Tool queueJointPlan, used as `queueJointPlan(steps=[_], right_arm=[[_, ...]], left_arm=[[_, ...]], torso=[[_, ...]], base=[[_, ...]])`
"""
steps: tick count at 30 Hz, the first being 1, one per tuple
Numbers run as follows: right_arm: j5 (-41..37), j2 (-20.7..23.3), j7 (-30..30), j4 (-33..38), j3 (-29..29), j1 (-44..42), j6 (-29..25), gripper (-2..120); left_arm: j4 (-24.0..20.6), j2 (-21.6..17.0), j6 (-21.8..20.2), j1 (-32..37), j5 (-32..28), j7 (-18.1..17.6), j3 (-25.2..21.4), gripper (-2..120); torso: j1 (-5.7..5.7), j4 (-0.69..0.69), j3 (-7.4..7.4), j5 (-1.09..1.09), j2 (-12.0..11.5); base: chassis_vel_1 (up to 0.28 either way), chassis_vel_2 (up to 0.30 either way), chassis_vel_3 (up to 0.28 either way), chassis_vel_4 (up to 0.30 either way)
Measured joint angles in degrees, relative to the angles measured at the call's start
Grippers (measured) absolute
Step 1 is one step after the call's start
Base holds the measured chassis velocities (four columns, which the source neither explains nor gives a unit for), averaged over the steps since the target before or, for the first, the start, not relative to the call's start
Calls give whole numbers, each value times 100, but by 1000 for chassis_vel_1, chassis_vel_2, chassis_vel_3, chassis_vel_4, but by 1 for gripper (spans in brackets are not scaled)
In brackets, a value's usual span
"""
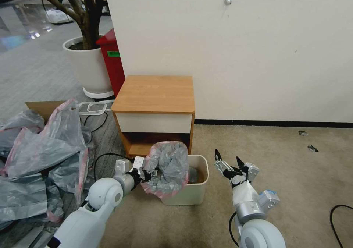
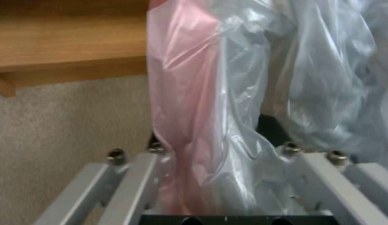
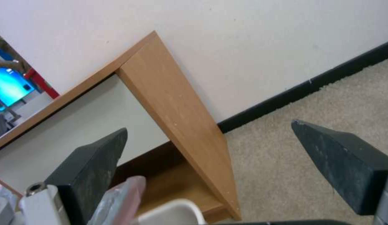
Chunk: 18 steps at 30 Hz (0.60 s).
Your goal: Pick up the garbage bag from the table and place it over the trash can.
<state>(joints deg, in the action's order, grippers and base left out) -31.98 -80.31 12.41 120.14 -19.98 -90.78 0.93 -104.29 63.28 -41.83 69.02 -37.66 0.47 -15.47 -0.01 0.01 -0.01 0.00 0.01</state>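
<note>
The garbage bag point(image 1: 167, 167), crinkly grey plastic with a pink rim, hangs bunched over the left side of the cream trash can point(image 1: 196, 191), which stands on the carpet in front of the table point(image 1: 152, 93). My left gripper point(image 1: 148, 175) is closing on the bag's left edge. In the left wrist view the pink and grey plastic point(image 2: 211, 93) runs down between the fingers point(image 2: 270, 128). My right gripper point(image 1: 228, 160) is open and holds nothing, a little to the right of the can. Its view looks past both black pads point(image 3: 94, 168) at the table's side panel point(image 3: 177, 115) and the can's rim point(image 3: 173, 214).
A heap of similar grey-pink bags point(image 1: 40, 156) and a cardboard box point(image 1: 44, 107) lie on the floor at left. A white plant pot point(image 1: 88, 66) and a red bin point(image 1: 112, 60) stand behind the table. Black cables point(image 1: 104, 156) cross the floor. Bare carpet lies to the right.
</note>
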Motion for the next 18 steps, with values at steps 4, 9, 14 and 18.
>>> queueJointPlan(steps=[4,9,14,18], right_arm=[[-7,4,0,-3,27,21,-1,100],[-8,14,8,1,82,54,2,100],[-49,54,23,141,202,99,53,100],[-200,218,29,544,528,154,275,100]], left_arm=[[-26,78,-2,64,62,-3,-17,14],[-112,165,-15,131,129,-63,-74,8],[-271,205,68,233,265,-218,-160,8],[-645,182,515,434,505,-357,-329,5]], torso=[[0,0,0,1,0],[0,-1,1,-1,-1],[0,-3,2,-5,-2],[1,-2,2,-1,-3]], base=[[0,0,0,0],[0,0,0,0],[0,0,0,0],[0,0,0,0]])
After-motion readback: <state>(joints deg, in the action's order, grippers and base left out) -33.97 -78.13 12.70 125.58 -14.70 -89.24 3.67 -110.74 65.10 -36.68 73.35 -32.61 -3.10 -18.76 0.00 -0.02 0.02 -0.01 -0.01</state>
